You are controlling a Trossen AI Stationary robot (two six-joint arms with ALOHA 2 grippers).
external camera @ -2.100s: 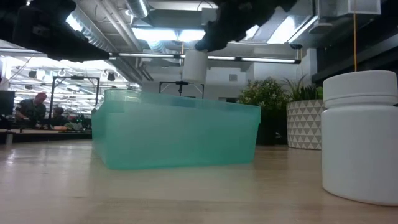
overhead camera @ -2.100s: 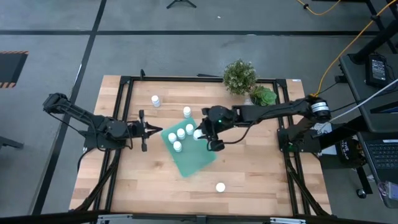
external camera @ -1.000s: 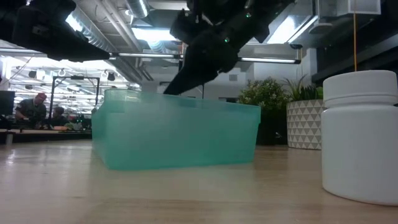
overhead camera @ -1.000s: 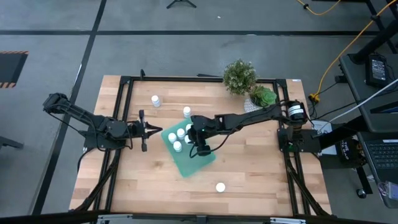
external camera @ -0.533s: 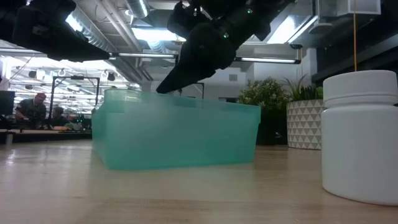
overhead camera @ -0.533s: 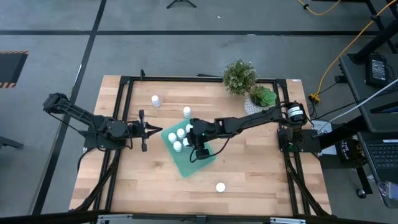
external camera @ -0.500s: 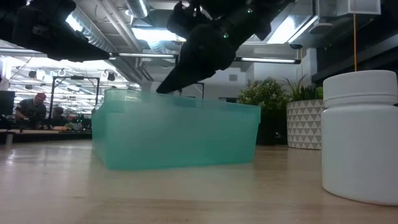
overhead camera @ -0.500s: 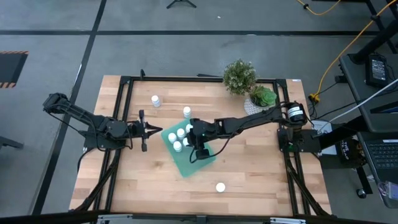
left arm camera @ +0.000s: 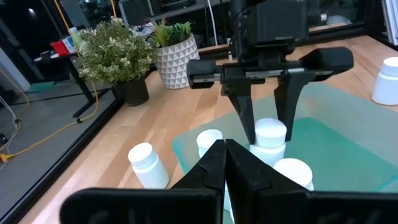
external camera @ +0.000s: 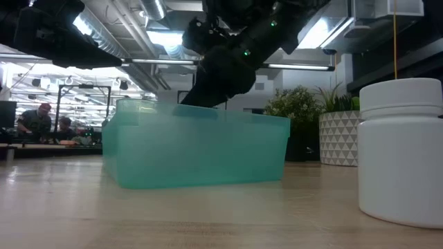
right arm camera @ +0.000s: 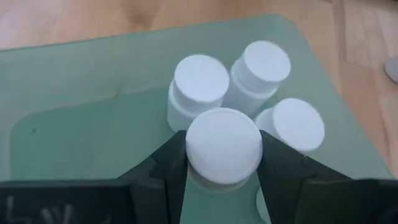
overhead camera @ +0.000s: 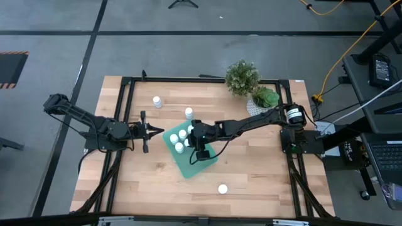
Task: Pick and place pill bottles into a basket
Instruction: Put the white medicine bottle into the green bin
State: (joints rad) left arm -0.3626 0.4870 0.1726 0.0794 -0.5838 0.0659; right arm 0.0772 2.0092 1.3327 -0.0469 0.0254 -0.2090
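The right gripper (right arm camera: 224,163) reaches into the teal basket (overhead camera: 202,164), its two fingers (right arm camera: 166,163) pinching a white pill bottle (right arm camera: 222,146) by the sides just under the cap. The bottle sits low inside the basket, right beside four other bottles (right arm camera: 200,84) already standing there; whether its base touches the floor of the basket cannot be told. The left wrist view shows the same grasp from across the desk, with the bottle (left arm camera: 270,138) upright between the dark fingers.

The bottle looks light, stiff and smooth, a hard plastic cylinder that should not deform under the pinch. Smooth walls could slip, so a hold across the body just below the wider cap, as here, seems sound: the cap's lip would likely catch if the bottle slid. It stands on a small base, and with neighbours touching or nearly so, a careless release could tip it or knock the others.

Counting bottles: five in the basket including the held one, one on the desk just beyond the basket (overhead camera: 188,112), one farther toward the back left (overhead camera: 156,100), and one near the front edge (overhead camera: 222,188), eight in the high view. Two potted plants (overhead camera: 242,76) stand at the back.

The left gripper (overhead camera: 151,132) waits at the basket's left edge, fingers pressed together.
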